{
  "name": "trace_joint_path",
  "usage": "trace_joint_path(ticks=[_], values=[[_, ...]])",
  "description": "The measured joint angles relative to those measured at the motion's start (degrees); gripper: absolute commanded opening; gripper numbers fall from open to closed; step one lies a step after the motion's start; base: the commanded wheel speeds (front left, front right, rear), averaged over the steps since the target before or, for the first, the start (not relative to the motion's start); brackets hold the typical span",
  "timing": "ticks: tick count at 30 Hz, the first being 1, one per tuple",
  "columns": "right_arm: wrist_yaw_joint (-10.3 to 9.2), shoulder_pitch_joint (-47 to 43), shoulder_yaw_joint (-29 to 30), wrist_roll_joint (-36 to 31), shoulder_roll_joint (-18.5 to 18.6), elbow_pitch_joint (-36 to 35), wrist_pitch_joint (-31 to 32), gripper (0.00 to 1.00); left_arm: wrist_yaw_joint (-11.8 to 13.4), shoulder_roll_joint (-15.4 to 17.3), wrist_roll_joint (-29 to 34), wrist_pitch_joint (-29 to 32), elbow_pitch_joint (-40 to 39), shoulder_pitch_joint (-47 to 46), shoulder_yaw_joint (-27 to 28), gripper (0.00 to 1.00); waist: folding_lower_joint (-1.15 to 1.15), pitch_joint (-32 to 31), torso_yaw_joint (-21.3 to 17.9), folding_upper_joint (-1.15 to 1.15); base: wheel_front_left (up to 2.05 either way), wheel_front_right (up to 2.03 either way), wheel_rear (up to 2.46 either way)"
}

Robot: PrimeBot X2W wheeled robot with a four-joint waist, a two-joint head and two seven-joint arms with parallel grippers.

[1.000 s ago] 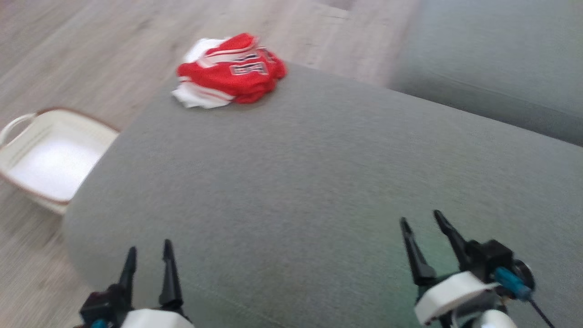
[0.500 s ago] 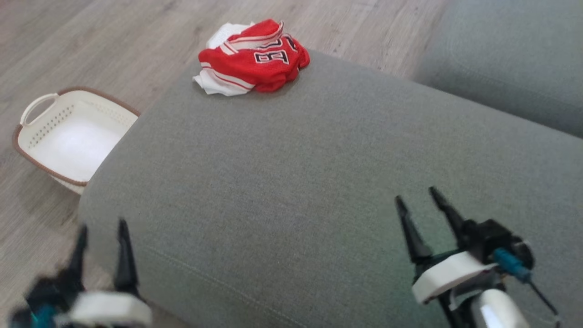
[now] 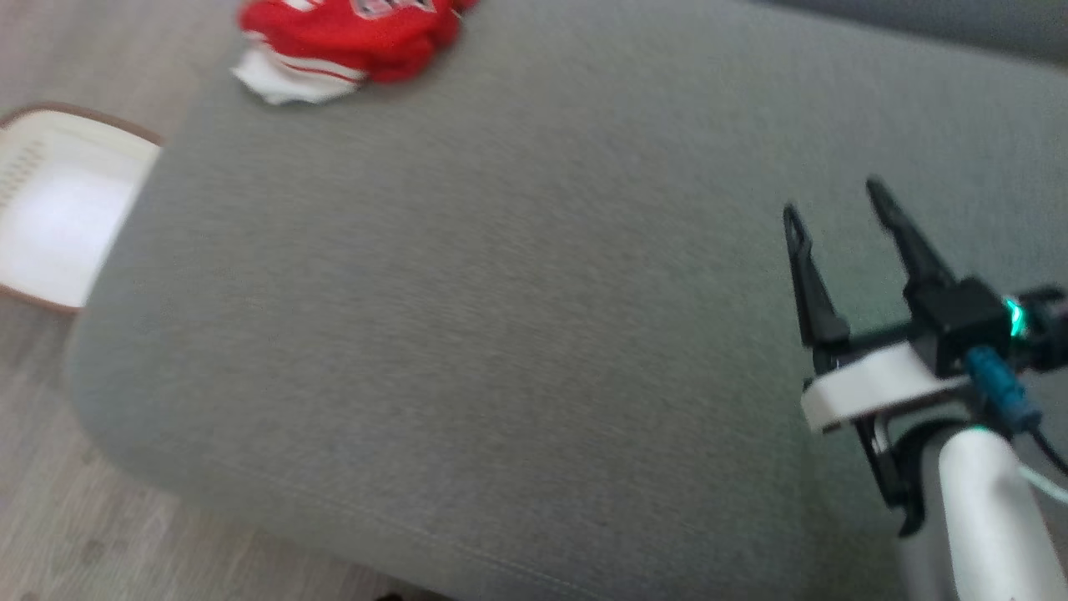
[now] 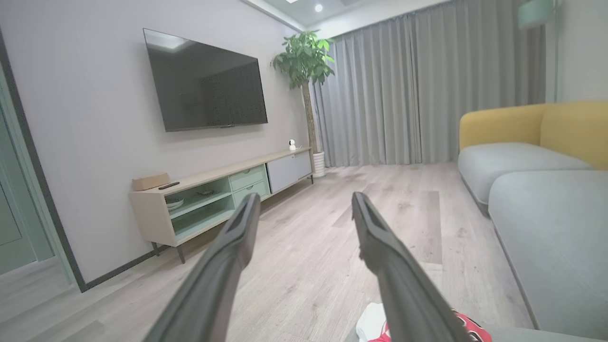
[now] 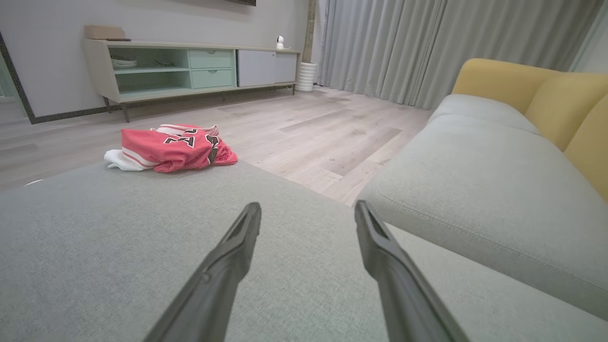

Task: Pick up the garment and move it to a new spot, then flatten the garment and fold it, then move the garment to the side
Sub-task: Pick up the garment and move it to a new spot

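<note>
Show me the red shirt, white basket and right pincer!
red shirt (image 5: 171, 148), right wrist view, its red middle
white basket (image 3: 58, 217), head view, its bare inside
right pincer (image 3: 830, 195), head view, between its fingertips

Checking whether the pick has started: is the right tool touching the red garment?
Apart. The right wrist view shows the right tool open over grey cushion, with the garment lying well ahead.

Wood floor (image 4: 308, 247), wall TV (image 4: 204, 80) over console (image 4: 247, 180), potted plant (image 4: 304, 57), grey curtains (image 4: 403, 90), yellow-backed sofa (image 4: 522, 126).

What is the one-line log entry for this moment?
step: pickup not begun | shirt: crumpled on sofa corner | left hand: open, empty | right hand: open, empty
</note>
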State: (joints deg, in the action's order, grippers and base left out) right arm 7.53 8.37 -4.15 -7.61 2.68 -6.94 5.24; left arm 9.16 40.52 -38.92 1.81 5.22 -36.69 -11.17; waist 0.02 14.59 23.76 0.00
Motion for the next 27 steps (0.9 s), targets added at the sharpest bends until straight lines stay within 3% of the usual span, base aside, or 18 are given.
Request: trace_joint_path(ticks=[2,7,12,18,25,26,27], values=[[0.0,1.5,-0.4,-0.9,0.0,-2.4,1.5,1.0,-1.2,1.3,0.0,1.9,4.2,-5.3,0.0,1.0,0.01,2.4,-1.7,0.0,0.0,0.0,0.0],[0.0,2.7,-2.0,-2.3,0.1,-8.8,5.4,1.0,-2.8,0.8,-0.6,5.2,15.6,-14.9,-0.9,1.0,0.01,8.7,-5.8,0.0,0.0,0.0,0.0],[0.0,4.7,-2.5,-4.0,0.1,-13.9,7.5,1.0,-3.7,-2.7,-1.5,5.6,24.7,-19.7,-1.8,1.0,0.0,14.1,-8.4,0.0,0.0,0.0,0.0],[0.0,5.2,-1.6,-5.4,0.3,-17.1,9.0,1.0,-6.2,-9.4,-1.8,4.8,36.0,-24.2,-4.3,1.0,0.01,21.6,-10.9,-0.01,0.0,0.0,0.0],[0.0,5.2,-0.8,-6.6,0.3,-19.1,9.4,1.0,-6.2,-11.7,-4.1,9.3,48.2,-27.0,-4.4,1.0,0.0,27.0,-12.5,0.0,0.0,0.0,0.0],[0.0,5.2,-0.8,-6.5,0.4,-19.1,9.4,1.0,-7.2,-12.2,-4.7,9.7,49.9,-27.9,-4.3,1.0,0.0,27.5,-12.7,0.0,0.0,0.0,0.0],[0.0,5.2,-0.8,-6.5,0.4,-19.1,9.4,1.0,-7.6,-12.4,-5.2,9.7,50.6,-28.3,-3.9,0.66,0.0,27.5,-12.7,0.0,0.0,0.0,0.0]])
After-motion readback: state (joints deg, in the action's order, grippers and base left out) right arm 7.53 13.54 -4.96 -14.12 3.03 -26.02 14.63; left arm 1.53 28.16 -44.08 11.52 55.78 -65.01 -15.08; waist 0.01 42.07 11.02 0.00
